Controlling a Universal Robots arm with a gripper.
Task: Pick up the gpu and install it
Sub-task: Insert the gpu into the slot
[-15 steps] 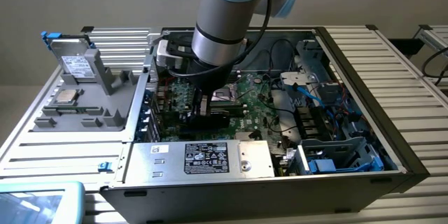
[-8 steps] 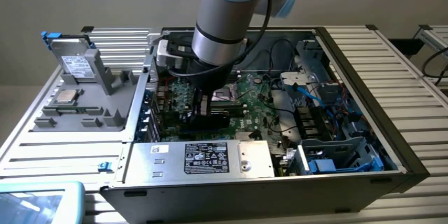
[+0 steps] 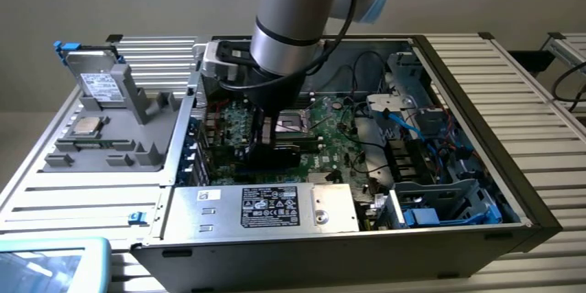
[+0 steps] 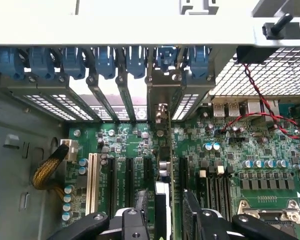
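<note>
The gpu [image 4: 163,150] stands edge-on in a motherboard slot, and its silver end bracket [image 4: 160,95] sits against the rear slot openings of the case. In the wrist view my gripper [image 4: 165,222] straddles the card's near end. One black finger [image 4: 135,224] and the other finger [image 4: 197,217] stand on either side of the card, each with a small gap to it, so the gripper is open. In the exterior view my gripper [image 3: 268,143] reaches down inside the open computer case [image 3: 458,231], over the green motherboard [image 3: 334,145], and covers most of the card.
Blue slot latches [image 4: 105,62] and metal slot covers line the rear case wall. A CPU socket [image 3: 295,121] lies beside the gripper. The silver power supply [image 3: 274,207] is at the case front, and cables and a blue drive cage [image 3: 440,204] at the exterior view's right. A grey fixture [image 3: 101,128] with parts stands outside.
</note>
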